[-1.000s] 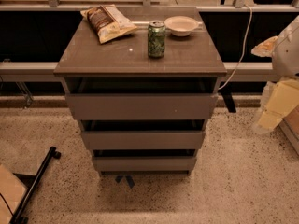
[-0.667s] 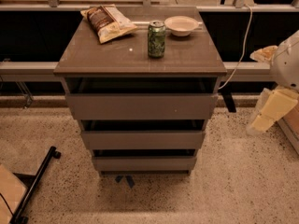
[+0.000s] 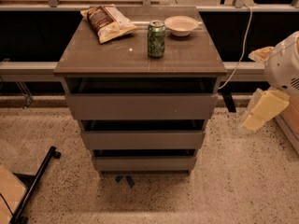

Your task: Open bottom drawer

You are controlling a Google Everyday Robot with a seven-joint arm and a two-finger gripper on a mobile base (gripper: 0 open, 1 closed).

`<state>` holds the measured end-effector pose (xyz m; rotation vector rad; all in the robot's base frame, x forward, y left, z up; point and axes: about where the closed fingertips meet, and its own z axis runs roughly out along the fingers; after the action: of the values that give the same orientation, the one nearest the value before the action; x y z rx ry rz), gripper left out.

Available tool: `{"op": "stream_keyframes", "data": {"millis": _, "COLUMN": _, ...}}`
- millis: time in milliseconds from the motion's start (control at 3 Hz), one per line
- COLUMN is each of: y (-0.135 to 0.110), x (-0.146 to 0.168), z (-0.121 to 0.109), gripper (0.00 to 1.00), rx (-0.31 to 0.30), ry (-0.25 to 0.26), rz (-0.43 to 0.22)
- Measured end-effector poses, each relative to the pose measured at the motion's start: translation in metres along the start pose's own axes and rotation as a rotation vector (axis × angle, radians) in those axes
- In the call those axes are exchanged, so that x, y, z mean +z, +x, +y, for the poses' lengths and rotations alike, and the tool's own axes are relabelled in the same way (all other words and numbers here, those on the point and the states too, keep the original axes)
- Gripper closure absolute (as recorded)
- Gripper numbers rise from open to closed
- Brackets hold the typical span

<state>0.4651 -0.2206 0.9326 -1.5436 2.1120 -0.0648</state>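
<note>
In the camera view, a grey-brown cabinet (image 3: 140,125) stands on a speckled floor (image 3: 224,190). Its worktop (image 3: 117,55) carries a chip bag (image 3: 108,22) at the back left, a green can (image 3: 156,38) upright near the middle and a pale bowl (image 3: 181,24) just behind the can to the right. A white cable (image 3: 240,45) hangs beside the cabinet's right side. A black bar (image 3: 32,185) lies on the floor at lower left.

The bottom drawer (image 3: 144,163) sits lowest of three fronts, under the middle drawer (image 3: 142,139) and top drawer (image 3: 140,106), with nothing in front of it. The gripper (image 3: 259,113) hangs at the right edge, well apart from the cabinet, to the right of and above the bottom drawer. It holds nothing visible, and it is open.
</note>
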Motion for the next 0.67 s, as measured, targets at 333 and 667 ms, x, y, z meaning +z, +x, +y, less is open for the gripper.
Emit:
{"op": "stream_keyframes", "data": {"millis": 333, "y": -0.018, "x": 0.047, "z": 0.011, "gripper": 0.00, "rx": 0.057, "ry": -0.023, "rz": -0.053}}
{"op": "stream_keyframes", "data": {"millis": 667, "y": -0.034, "x": 0.108, "z": 0.021, "gripper": 0.00, "rx": 0.089, "ry": -0.041, "rz": -0.128}}
